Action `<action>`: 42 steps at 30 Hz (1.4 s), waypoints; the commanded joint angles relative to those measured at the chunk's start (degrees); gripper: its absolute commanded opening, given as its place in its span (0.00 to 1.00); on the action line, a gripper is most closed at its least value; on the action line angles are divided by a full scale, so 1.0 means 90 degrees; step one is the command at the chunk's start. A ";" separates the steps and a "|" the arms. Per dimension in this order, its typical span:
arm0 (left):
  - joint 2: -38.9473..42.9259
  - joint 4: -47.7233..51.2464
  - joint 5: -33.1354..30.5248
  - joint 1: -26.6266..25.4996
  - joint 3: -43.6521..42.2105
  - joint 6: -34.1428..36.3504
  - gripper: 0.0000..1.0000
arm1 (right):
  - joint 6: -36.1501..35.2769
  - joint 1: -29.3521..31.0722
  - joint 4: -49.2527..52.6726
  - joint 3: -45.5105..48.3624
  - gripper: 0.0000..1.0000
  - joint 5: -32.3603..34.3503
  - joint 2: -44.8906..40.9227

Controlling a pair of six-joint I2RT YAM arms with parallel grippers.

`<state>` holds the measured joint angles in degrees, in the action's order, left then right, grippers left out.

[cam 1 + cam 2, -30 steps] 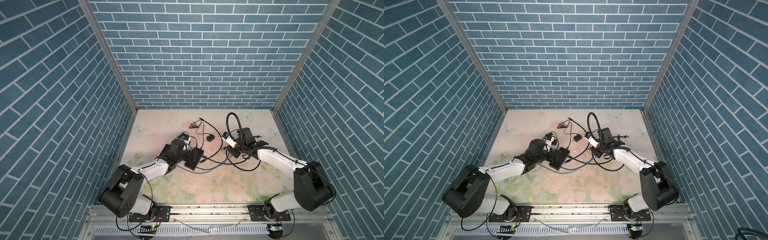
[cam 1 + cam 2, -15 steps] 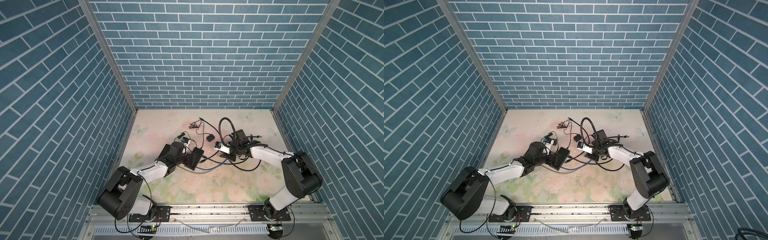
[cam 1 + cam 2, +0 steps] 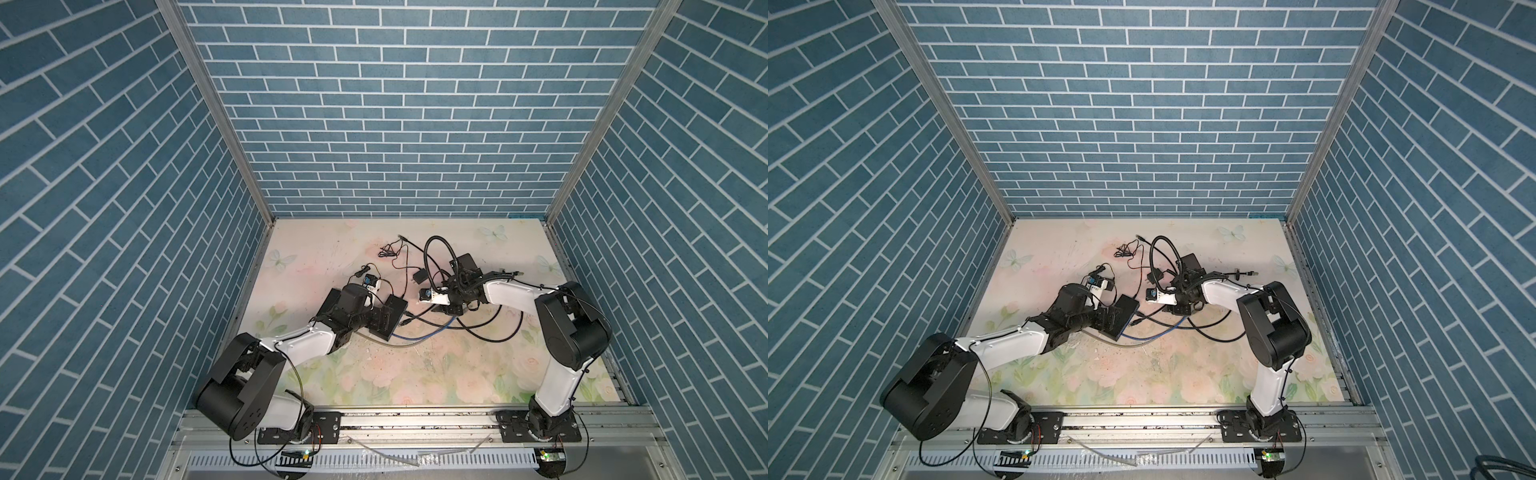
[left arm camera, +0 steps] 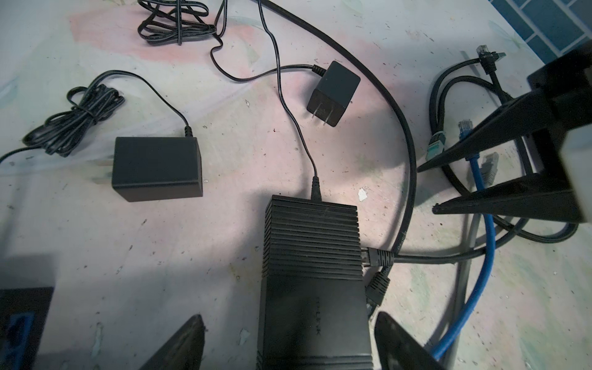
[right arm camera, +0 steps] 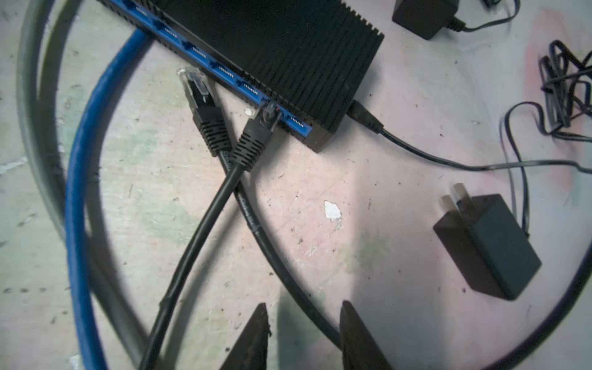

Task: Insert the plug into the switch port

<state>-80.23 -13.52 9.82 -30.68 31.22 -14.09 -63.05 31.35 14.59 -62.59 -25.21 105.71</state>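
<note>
The switch is a black ribbed box with a blue row of ports, lying on the floral mat in both top views. A black plug sits in a port near the switch's end, also visible in the left wrist view. Beside it, a second black plug lies loose on the mat. My left gripper is open and straddles the switch, with a gap on one side. My right gripper is open behind the plug. A black cable runs between its fingers, unclamped.
A large black adapter and a small pronged adapter lie near the switch. A blue cable, a grey cable and black loops curve round the port side. Spare plugs and cord bundles lie beyond.
My right arm has moved left toward the switch and its jaws have widened. The left arm has hardly moved.
</note>
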 commanded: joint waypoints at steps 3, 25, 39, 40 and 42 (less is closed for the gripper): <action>0.0135 0.0058 -0.0092 -0.0025 -0.0081 0.0070 0.84 | -0.0905 0.0062 0.0523 -0.0580 0.38 -0.0098 0.0318; 0.0232 0.0088 -0.0192 -0.0021 -0.0173 0.0149 0.85 | -0.2084 0.0366 0.2090 -0.1323 0.01 0.0763 0.0899; 0.0474 0.0221 -0.0353 -0.0028 -0.0260 0.0225 0.86 | -0.2302 0.0097 0.2443 -0.1217 0.00 0.1944 0.0239; 0.0491 0.0242 -0.0366 -0.0028 -0.0261 0.0236 0.86 | -0.2316 0.0083 0.2475 -0.1219 0.00 0.2052 0.0211; 0.0520 0.0252 -0.0369 -0.0022 -0.0255 0.0240 0.86 | -0.2314 0.0050 0.2522 -0.1216 0.00 0.2205 0.0170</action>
<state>-76.53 -12.49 7.31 -30.68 29.54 -12.82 -81.41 32.47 33.67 -73.54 -9.13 109.56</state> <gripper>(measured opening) 0.857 0.052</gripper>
